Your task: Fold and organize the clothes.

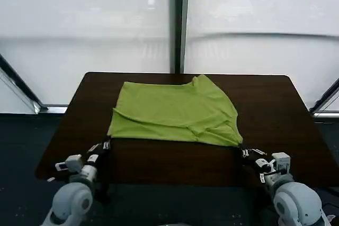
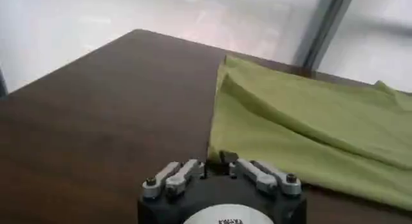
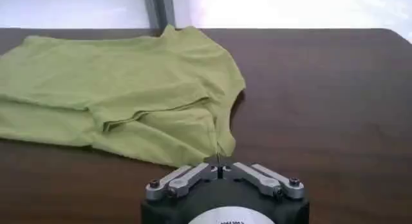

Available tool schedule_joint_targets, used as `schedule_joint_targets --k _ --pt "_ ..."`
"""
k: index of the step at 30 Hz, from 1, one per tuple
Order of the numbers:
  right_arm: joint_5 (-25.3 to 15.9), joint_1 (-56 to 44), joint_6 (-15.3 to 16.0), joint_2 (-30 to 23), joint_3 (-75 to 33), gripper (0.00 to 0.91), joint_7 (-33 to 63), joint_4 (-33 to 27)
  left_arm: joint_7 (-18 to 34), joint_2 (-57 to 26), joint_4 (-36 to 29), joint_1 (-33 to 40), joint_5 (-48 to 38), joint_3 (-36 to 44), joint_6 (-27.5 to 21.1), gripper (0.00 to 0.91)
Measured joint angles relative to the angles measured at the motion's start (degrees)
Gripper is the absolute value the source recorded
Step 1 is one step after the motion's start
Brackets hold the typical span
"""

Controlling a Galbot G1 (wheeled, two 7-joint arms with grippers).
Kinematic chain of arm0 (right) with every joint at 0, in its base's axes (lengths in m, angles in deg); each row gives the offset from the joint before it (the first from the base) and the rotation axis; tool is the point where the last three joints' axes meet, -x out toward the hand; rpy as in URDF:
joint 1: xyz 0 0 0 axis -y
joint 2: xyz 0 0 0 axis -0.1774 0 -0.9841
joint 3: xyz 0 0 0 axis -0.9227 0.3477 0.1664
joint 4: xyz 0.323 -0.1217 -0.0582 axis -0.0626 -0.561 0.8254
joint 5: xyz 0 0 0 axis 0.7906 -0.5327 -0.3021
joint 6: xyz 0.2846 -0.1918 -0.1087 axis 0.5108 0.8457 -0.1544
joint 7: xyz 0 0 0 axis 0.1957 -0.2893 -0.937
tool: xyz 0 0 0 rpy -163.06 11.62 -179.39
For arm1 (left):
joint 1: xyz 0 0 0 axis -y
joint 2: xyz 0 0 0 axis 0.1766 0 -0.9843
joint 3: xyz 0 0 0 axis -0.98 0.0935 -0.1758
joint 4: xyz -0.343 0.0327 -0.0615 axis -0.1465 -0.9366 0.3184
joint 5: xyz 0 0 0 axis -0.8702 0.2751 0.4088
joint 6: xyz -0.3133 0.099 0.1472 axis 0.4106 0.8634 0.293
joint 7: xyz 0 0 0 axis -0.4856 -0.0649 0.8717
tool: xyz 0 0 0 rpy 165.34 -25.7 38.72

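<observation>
The lime-green T-shirt (image 1: 175,110) lies folded across the middle of a dark brown table (image 1: 270,109), with a sleeve flap showing at its near right. My left gripper (image 1: 106,142) sits low at the shirt's near left corner. In the left wrist view the left gripper (image 2: 219,159) is shut, with the corner of the T-shirt (image 2: 309,116) at its tips. My right gripper (image 1: 242,151) is at the near right corner. In the right wrist view the right gripper (image 3: 219,161) is shut on a thin edge of the T-shirt (image 3: 116,84).
Bare tabletop runs on both sides of the shirt and along the near edge (image 1: 175,181). Behind the table stand pale window panels with a dark upright post (image 1: 178,22). Dark floor lies to the left and right of the table.
</observation>
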Motion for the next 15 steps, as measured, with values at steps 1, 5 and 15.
schedule_joint_targets --k 1,5,15 --pt "0.00 -0.37 0.21 0.26 -0.02 0.000 0.00 0.42 0.03 -0.18 -0.26 -0.34 0.80 -0.25 0.00 0.000" --pt "-0.02 -1.86 0.73 0.92 -0.07 0.000 0.00 1.83 0.18 -1.13 -1.78 -2.37 2.99 -1.57 0.01 0.000" --pt "-0.10 -4.88 0.93 1.71 -0.34 0.000 -0.09 3.42 0.58 -0.47 -5.46 -11.04 6.58 -4.28 1.53 0.000"
